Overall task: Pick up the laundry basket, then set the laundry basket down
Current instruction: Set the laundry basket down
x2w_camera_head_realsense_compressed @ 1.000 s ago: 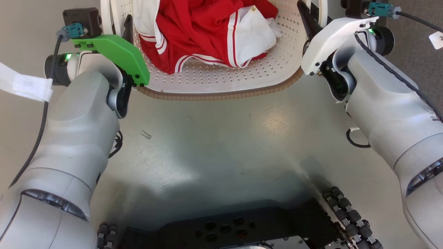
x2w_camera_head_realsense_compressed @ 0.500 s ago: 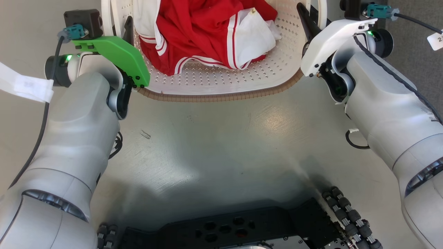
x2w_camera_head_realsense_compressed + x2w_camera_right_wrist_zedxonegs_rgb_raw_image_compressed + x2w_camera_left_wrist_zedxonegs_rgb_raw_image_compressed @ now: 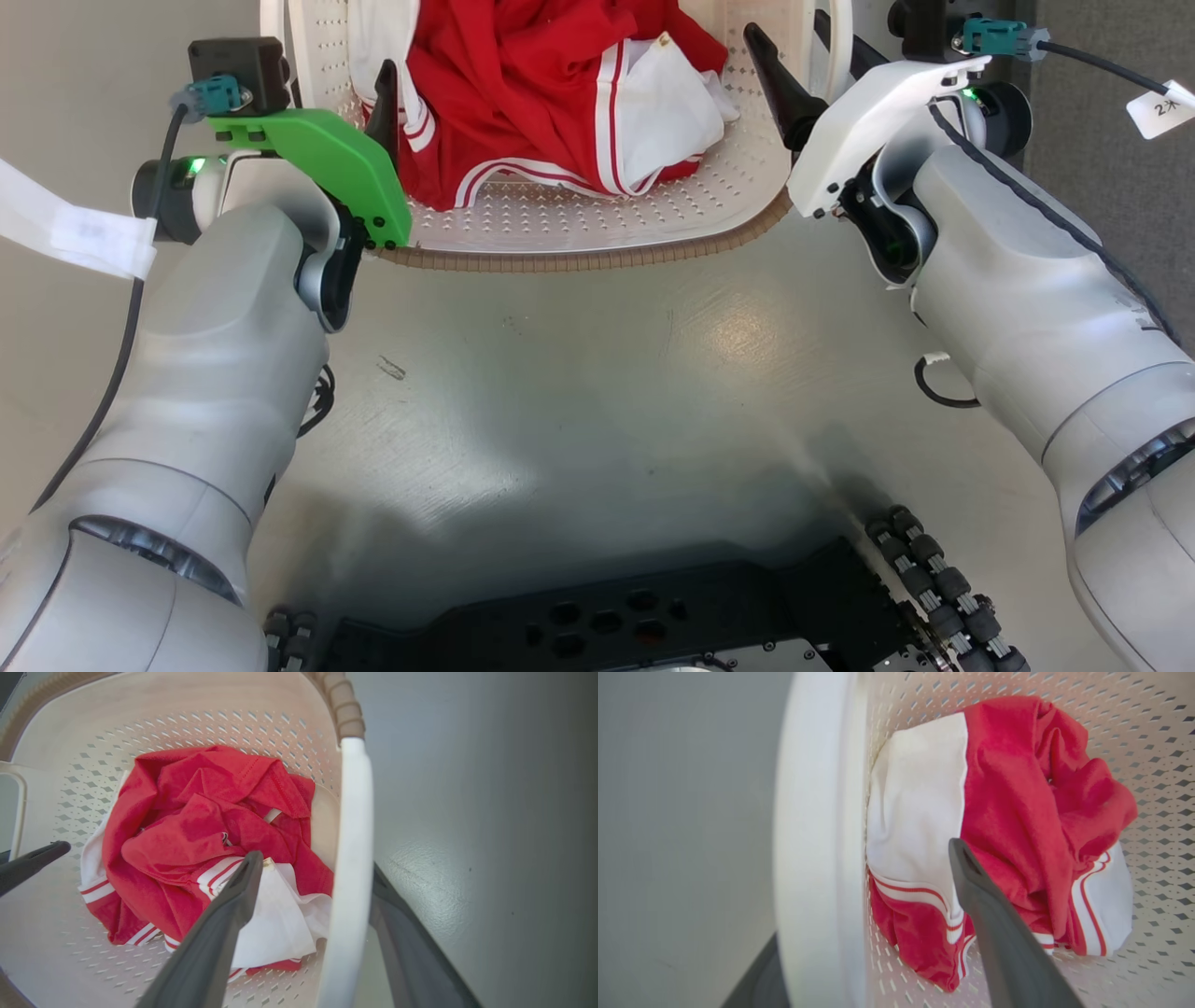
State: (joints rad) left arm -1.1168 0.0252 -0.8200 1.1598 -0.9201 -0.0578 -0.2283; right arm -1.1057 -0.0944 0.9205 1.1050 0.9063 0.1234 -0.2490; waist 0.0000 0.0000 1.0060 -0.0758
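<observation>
The laundry basket (image 3: 579, 254) rests on smooth grey floor (image 3: 597, 373), with bare floor open beyond its brown ribbed rim. The left gripper (image 3: 887, 849) and right gripper (image 3: 315, 863) each straddle one of its white handles (image 3: 350, 858), fingers spread apart, not clamping. The wrist views show crumpled red-and-white cloth (image 3: 196, 835) against its perforated walls.

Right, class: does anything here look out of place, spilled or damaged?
Nothing serious. The laundry basket sits upright, its red and white clothing crumpled inside, none spilled. Only a small dark scuff marks the floor nearby.
</observation>
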